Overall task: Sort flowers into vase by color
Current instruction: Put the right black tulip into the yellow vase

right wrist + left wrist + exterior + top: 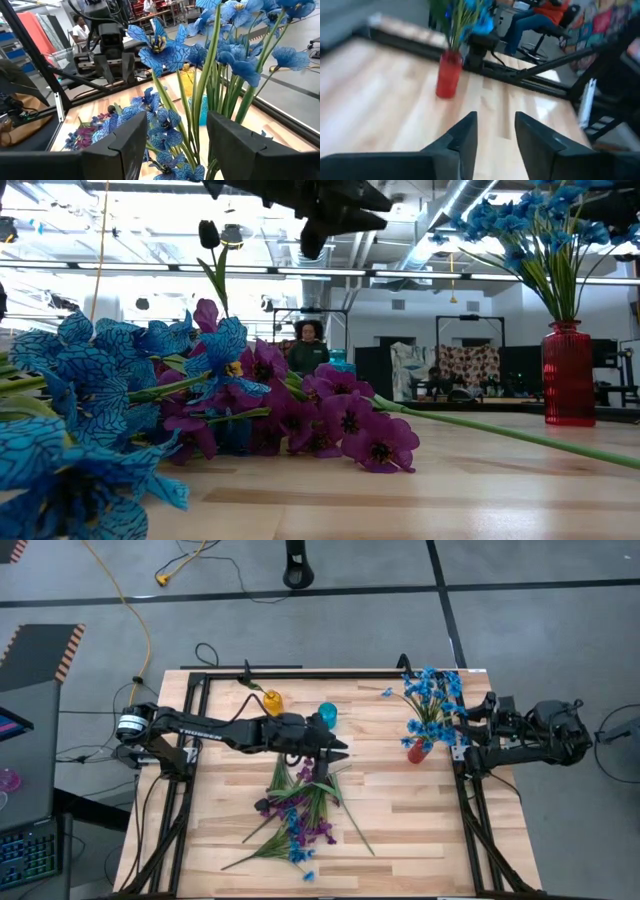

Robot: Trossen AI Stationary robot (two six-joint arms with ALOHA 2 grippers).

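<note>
High view: a red vase at the right side of the table already holds a bunch of blue flowers; a yellow vase and a teal vase stand near the far edge, the yellow one holding a dark flower and the teal one apparently unfilled. A mixed pile of flowers, purple and blue, lies on the boards near the centre, so most sorting looks outstanding. The left gripper hovers just above the pile's far end; the right gripper waits beside the red vase. Low view: the pile of purple and blue blossoms lies flat on the table, and one dark flower stands up behind it. Left wrist view: the left gripper's fingers stand narrowly apart with nothing between them. Right wrist view: the right gripper's fingers are partly open, empty, facing the blue stems.
</note>
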